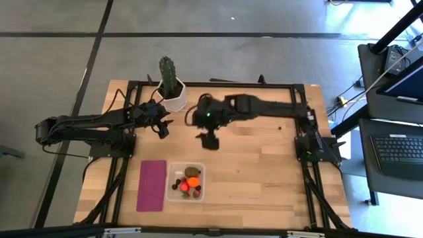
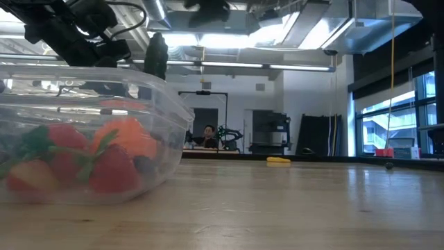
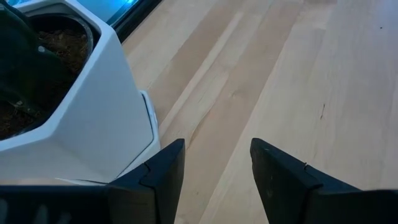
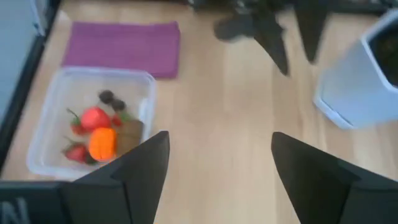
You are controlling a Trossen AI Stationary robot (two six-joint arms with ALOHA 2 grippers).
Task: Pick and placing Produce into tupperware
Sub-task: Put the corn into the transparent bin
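**Both arms hang empty over the table, fruit in the tub**

High view has the left gripper (image 1: 163, 128) reaching in from the left edge, just beside the white pot (image 1: 174, 98) of the cactus (image 1: 168, 71), fingers parted with nothing between them. The right gripper (image 1: 210, 141) stretches across from the right side to mid-table, above bare wood, jaws spread wide and empty.

The right wrist and high views separate the produce in the tub: an orange ball (image 4: 102, 142), strawberries (image 4: 93, 117), a brown kiwi (image 4: 129, 134) and dark berries (image 4: 112, 100). They also show the magenta mat (image 4: 124, 46) just beside the tub. The left wrist view adds only the pot's wall close by and bare wood between its fingers (image 3: 163, 177).

Low view alone catches a thin yellow piece (image 2: 278, 160) lying on the table well apart from the tub, whose wall blurs the fruit inside. A person (image 2: 208, 135) sits in the room beyond. The right gripper there is mostly cut off at the top edge.
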